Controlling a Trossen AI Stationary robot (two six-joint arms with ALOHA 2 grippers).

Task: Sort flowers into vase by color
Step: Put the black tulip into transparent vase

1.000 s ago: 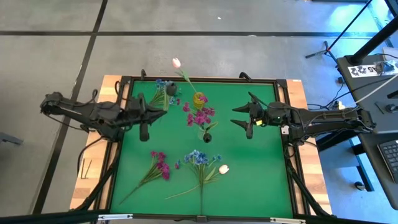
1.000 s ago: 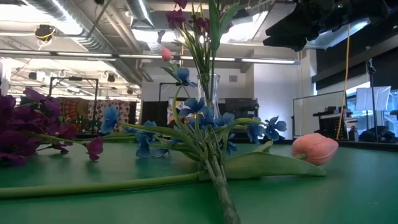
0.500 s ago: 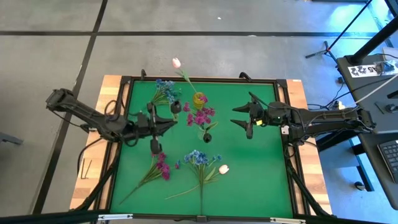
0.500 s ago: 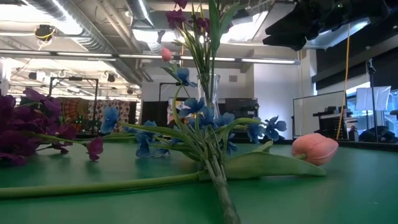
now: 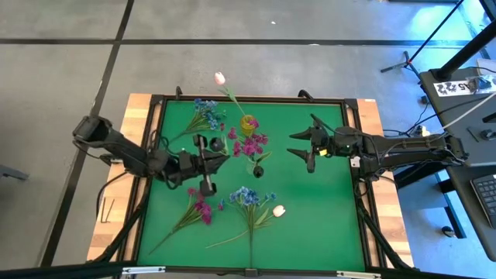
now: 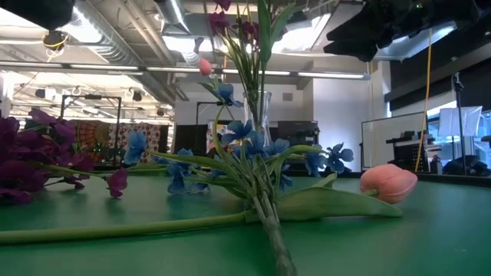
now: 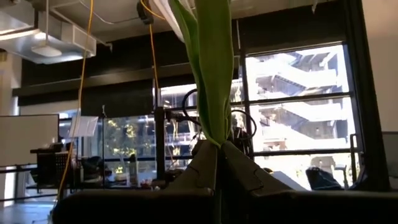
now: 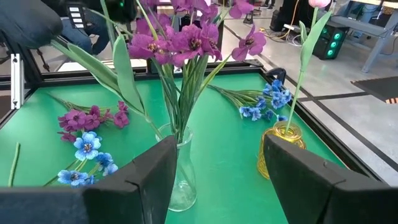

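Two end effectors are working over the green counter (image 5: 318,217). No legible writing is showing. Left end effector (image 5: 222,157) is pinching a green stem (image 7: 213,68) between closed fingers, just left of the clear vase (image 8: 177,168) holding magenta flowers (image 8: 186,37). Right end effector (image 5: 293,144) is hovering spread wide, right of that vase, holding nothing.
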